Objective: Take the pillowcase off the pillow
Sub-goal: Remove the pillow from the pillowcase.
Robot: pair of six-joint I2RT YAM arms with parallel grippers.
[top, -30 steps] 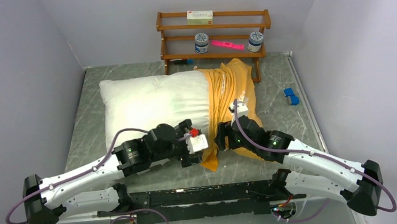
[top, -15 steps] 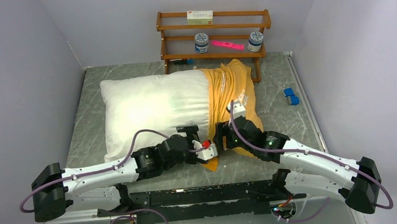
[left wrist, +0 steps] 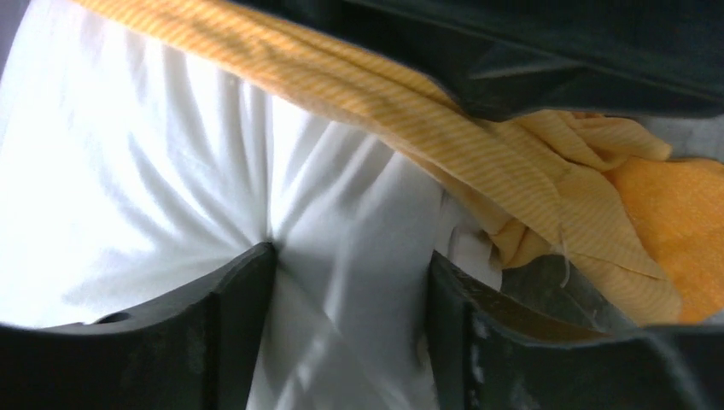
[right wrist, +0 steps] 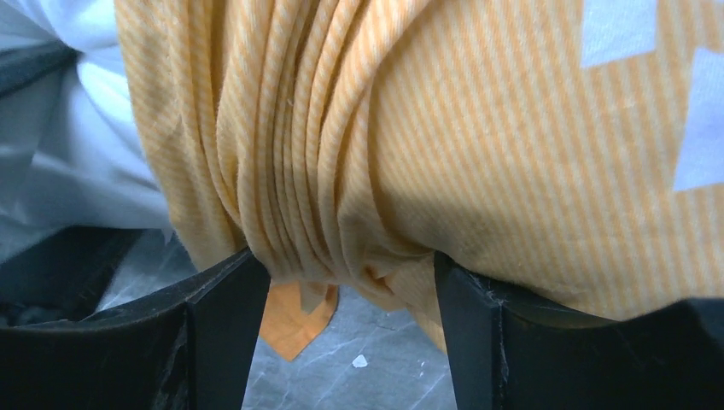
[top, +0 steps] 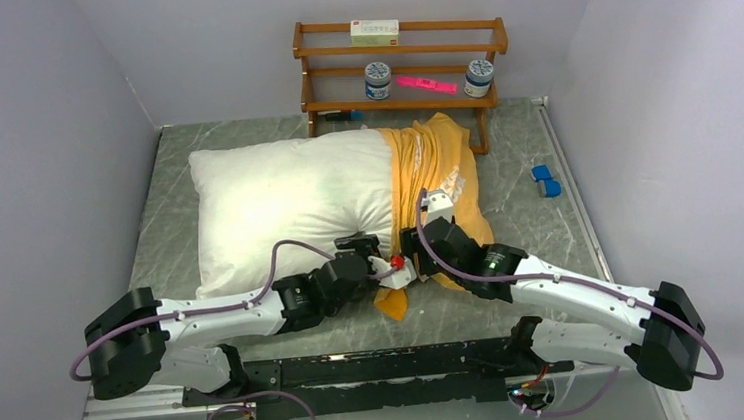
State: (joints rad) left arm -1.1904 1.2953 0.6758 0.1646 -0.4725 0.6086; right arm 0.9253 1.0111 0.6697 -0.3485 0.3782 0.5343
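The white pillow (top: 287, 202) lies across the table, its left part bare. The orange-yellow pillowcase (top: 436, 160) is bunched over its right end, with white lettering showing and a corner hanging at the near edge. My left gripper (top: 363, 247) is at the pillow's near right corner; in the left wrist view (left wrist: 350, 282) its jaws are closing around a bulge of white pillow (left wrist: 171, 171) fabric, with the pillowcase (left wrist: 529, 171) just beyond. My right gripper (top: 414, 245) is beside it; in the right wrist view (right wrist: 350, 273) its jaws are still open around a pleated bunch of pillowcase (right wrist: 478, 154).
A wooden shelf (top: 402, 67) stands at the back behind the pillowcase, holding two jars, a pink item and a small box. A blue object (top: 545, 180) lies on the marble table (top: 524, 148) at the right. Grey walls close in on both sides.
My left arm has stretched forward and lowered, bringing its gripper onto the pillow's near right corner. My right gripper has shifted slightly left with the pillowcase bunch.
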